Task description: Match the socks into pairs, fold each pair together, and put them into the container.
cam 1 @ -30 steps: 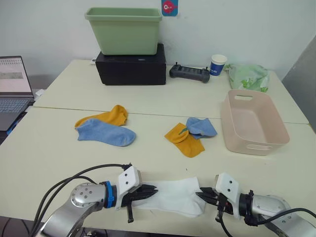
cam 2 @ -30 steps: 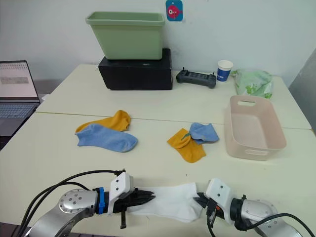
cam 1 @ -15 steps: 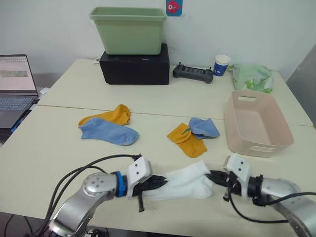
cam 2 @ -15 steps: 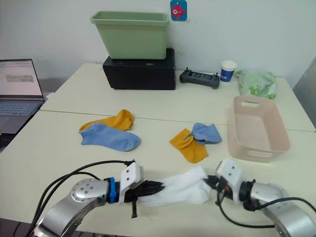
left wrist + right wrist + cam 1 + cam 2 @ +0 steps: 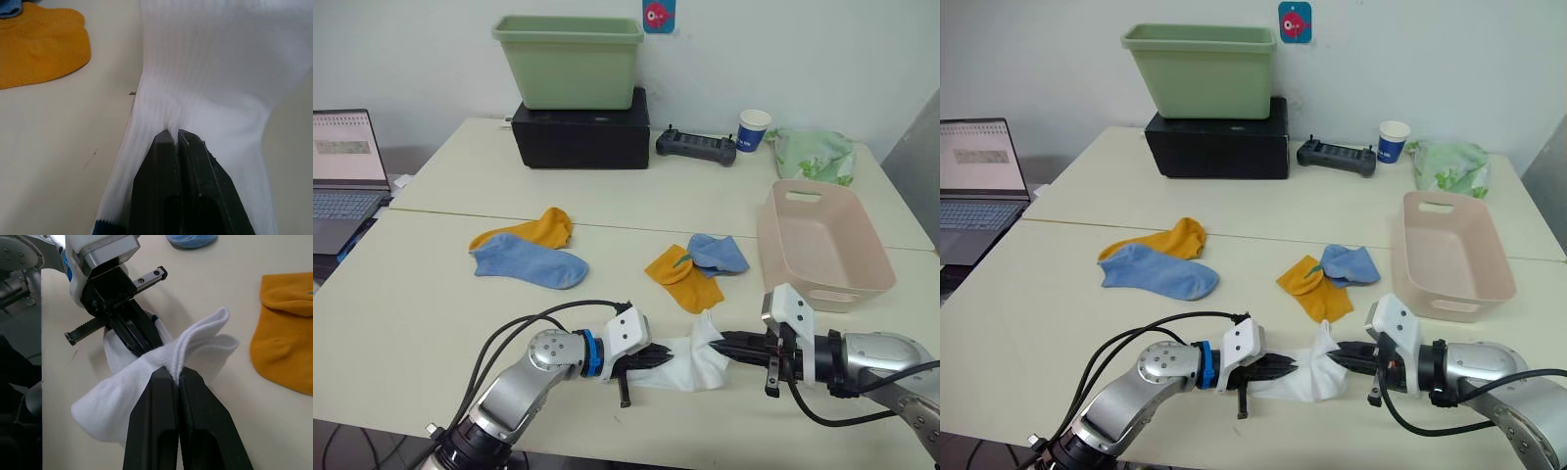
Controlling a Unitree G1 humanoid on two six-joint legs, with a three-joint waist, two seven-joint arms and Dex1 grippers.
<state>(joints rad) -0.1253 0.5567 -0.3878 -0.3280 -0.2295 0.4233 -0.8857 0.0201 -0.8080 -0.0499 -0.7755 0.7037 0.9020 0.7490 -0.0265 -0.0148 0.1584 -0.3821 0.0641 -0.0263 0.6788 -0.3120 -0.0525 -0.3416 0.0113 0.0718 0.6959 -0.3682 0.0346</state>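
White socks point(image 5: 690, 354) are seen bunched near the front edge of the bench point(image 5: 431, 304) in the left eye view, pinched from both sides: the left pincer point(image 5: 668, 357) is clenched on the fabric from the left, and the right pincer point(image 5: 722, 343) is clenched on it from the right, with one cuff standing up between them. Just beyond, a mustard-yellow sock point(image 5: 682, 279) is overlapped at its far right by a light blue sock point(image 5: 715, 254). Further left, a second light blue sock point(image 5: 529, 263) lies partly over another mustard-yellow sock point(image 5: 533, 230). The pale pink container point(image 5: 822, 245) stands at the right, well apart from the white fabric.

From the right eye view, a light green tub point(image 5: 1200, 70) is seen set on a black box point(image 5: 1216, 149) at the far side, with a black controller point(image 5: 1335, 156), a paper cup point(image 5: 1392, 141) and a green patterned bag point(image 5: 1449, 163) to the right, and a laptop point(image 5: 979, 186) at the far left.

In the left wrist view, the black fingers point(image 5: 161, 196) are closed tight on ribbed white knit.

In the right wrist view, the fingers point(image 5: 198, 431) are shut on a folded white edge, with the other pincer gripping the same fabric opposite.
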